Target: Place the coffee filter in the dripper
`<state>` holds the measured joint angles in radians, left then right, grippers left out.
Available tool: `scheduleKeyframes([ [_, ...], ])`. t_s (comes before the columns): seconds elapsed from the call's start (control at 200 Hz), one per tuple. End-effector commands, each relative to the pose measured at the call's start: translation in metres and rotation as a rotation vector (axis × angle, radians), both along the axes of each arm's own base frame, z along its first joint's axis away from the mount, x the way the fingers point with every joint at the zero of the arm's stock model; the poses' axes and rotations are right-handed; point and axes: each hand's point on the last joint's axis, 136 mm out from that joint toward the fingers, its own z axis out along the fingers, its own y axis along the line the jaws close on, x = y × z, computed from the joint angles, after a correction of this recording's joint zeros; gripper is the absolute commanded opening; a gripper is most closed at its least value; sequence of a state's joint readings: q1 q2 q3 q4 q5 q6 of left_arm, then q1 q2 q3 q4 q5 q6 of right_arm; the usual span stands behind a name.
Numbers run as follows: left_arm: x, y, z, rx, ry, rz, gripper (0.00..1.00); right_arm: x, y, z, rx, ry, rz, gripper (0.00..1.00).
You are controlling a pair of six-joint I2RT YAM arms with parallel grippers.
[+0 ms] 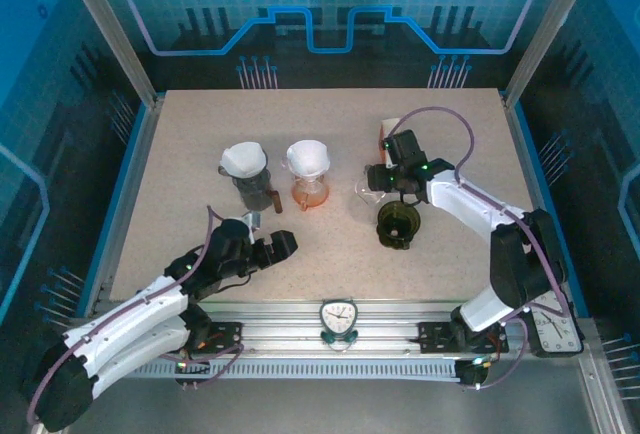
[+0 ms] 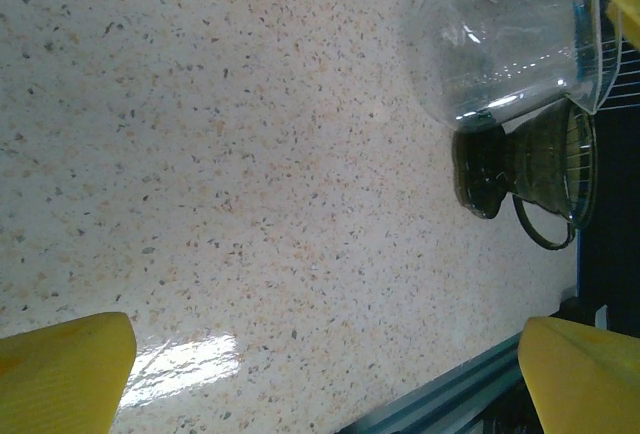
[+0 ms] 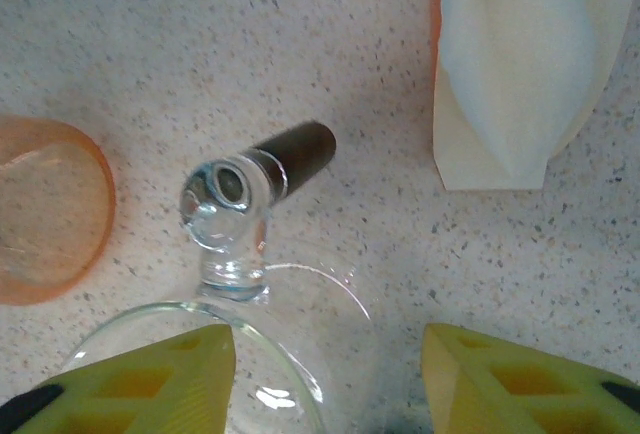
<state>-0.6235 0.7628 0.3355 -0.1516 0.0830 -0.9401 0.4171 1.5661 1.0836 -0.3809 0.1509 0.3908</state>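
Green dripper (image 1: 397, 224) empty, filter (image 3: 520, 54) unpicked. Right gripper (image 3: 328, 354) jaws apart above glass dripper (image 3: 290, 304), seemingly gripping nothing; left gripper (image 2: 320, 369) gaping, empty.

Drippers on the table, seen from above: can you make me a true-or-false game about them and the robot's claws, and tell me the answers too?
1. The orange dripper has a white filter sitting in it. True.
2. The dark green dripper has a filter in it as well. False: it is empty.
3. The left gripper is holding a filter. False: its yellow fingers are wide apart, with nothing but bare tabletop between them.
4. The right gripper is right over the clear glass dripper. True.
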Motion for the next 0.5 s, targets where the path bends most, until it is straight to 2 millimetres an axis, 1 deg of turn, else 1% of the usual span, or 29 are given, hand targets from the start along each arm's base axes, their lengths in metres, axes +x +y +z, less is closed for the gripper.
scheduleKeyframes([
  [0.0,-0.004,0.003,-0.006,0.002,0.008,-0.002,0.99,0.005,-0.003,0.001,-0.014,0.018,0.013,0.5],
  [0.075,-0.003,0.002,-0.004,-0.014,-0.006,-0.004,0.99,0.005,-0.004,-0.006,-0.021,0.035,0.021,0.46],
  [0.185,-0.002,0.004,-0.004,-0.011,-0.013,0.006,0.99,0.005,0.0,-0.011,-0.021,0.047,0.052,0.39],
  [0.38,-0.003,0.004,-0.004,-0.008,-0.011,0.002,0.99,0.002,0.009,-0.011,-0.024,0.051,0.111,0.25],
  [0.495,-0.004,0.006,-0.005,-0.003,-0.011,0.009,0.99,-0.004,0.018,-0.008,-0.033,0.027,0.148,0.21],
])
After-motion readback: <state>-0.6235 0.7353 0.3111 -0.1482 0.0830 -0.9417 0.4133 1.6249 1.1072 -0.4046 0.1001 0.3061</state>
